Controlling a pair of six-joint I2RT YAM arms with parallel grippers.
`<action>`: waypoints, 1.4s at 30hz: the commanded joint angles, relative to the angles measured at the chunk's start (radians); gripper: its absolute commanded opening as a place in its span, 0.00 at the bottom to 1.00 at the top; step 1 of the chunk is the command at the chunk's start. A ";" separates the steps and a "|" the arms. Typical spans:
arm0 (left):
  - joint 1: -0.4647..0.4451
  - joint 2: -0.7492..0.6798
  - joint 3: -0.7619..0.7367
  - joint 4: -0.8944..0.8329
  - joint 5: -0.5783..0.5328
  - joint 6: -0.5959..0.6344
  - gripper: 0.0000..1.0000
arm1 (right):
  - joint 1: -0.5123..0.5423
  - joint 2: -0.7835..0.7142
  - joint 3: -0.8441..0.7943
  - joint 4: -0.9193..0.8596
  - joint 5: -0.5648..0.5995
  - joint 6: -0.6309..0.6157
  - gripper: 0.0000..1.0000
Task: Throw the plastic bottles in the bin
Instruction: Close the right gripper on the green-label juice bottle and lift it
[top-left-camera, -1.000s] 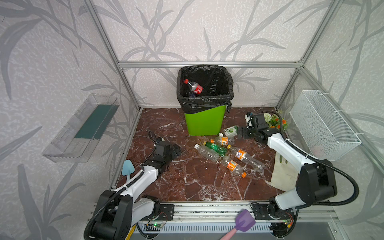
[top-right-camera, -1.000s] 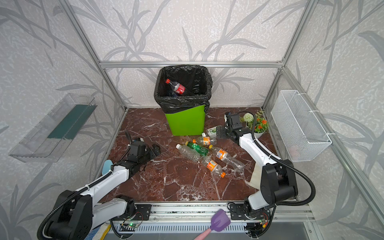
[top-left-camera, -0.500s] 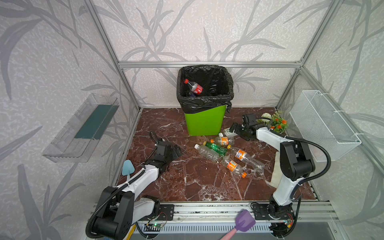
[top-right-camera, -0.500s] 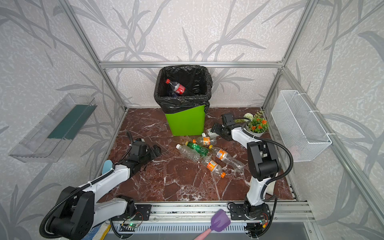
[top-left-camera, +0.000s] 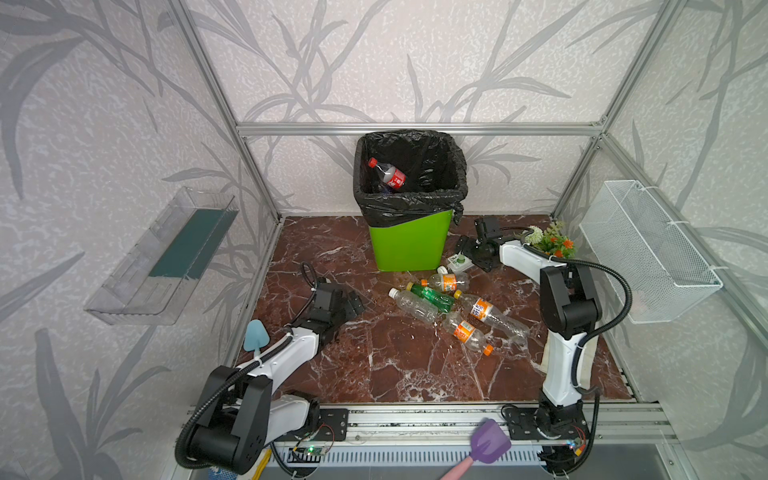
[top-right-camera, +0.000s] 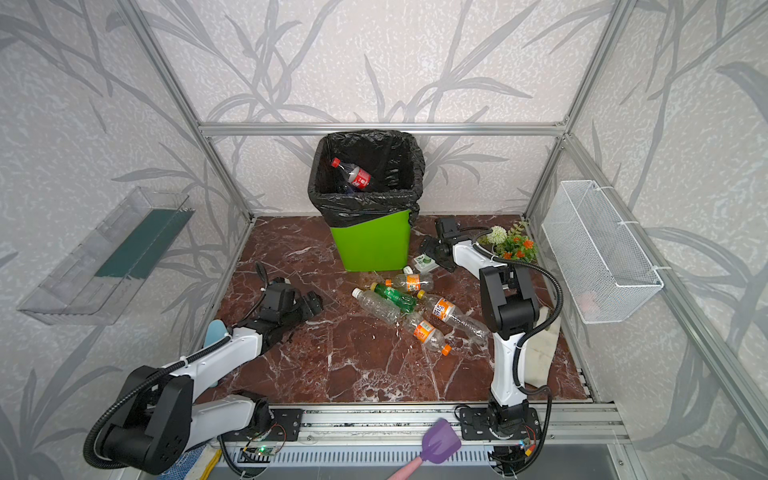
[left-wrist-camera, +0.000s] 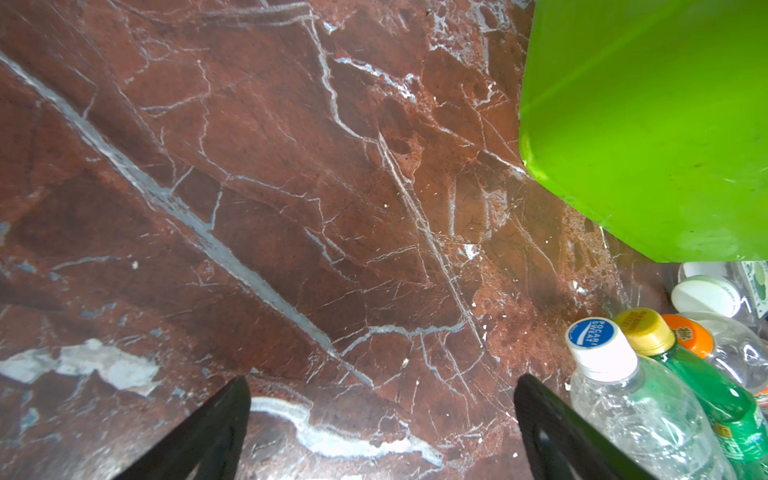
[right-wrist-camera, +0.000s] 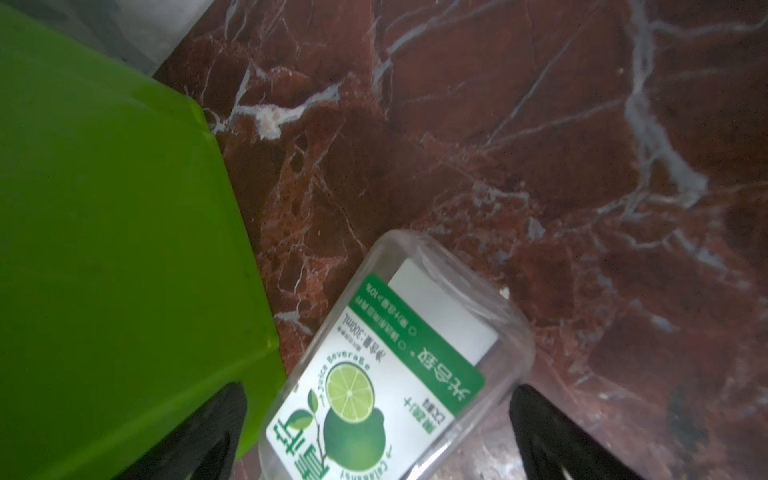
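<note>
The lime-green bin (top-left-camera: 409, 245) with a black bag stands at the back centre, and a red-labelled bottle (top-left-camera: 388, 174) lies inside it. Several plastic bottles lie on the marble floor in front of it, among them a green one (top-left-camera: 432, 296) and a clear one (top-left-camera: 413, 305). My right gripper (top-left-camera: 469, 253) is open beside the bin. A lime-labelled bottle (right-wrist-camera: 395, 365) lies between its fingers, untouched. My left gripper (top-left-camera: 353, 301) is open and empty, low over bare floor left of the pile. In the left wrist view the clear white-capped bottle (left-wrist-camera: 636, 411) lies just outside one finger.
A white wire basket (top-left-camera: 648, 249) hangs on the right wall and a clear tray (top-left-camera: 166, 257) on the left wall. Artificial flowers (top-left-camera: 552, 241) stand at the back right, behind the right forearm. A pale cloth (top-left-camera: 540, 357) lies by the right arm. A purple spatula (top-left-camera: 488, 444) lies at the front.
My right gripper has moved left toward the bin, over the lime-labelled bottle, and that arm's elbow has folded up closer in. The left arm has hardly moved.
</note>
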 joint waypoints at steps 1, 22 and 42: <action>-0.005 0.011 0.009 0.010 -0.016 0.011 0.99 | 0.013 0.061 0.098 -0.147 0.049 -0.033 0.99; -0.003 0.026 0.007 0.014 -0.032 0.023 0.99 | 0.015 0.183 0.246 -0.282 0.113 -0.106 0.77; -0.001 -0.003 0.000 0.013 -0.083 -0.047 0.99 | -0.062 -0.071 0.089 -0.077 -0.039 -0.160 0.47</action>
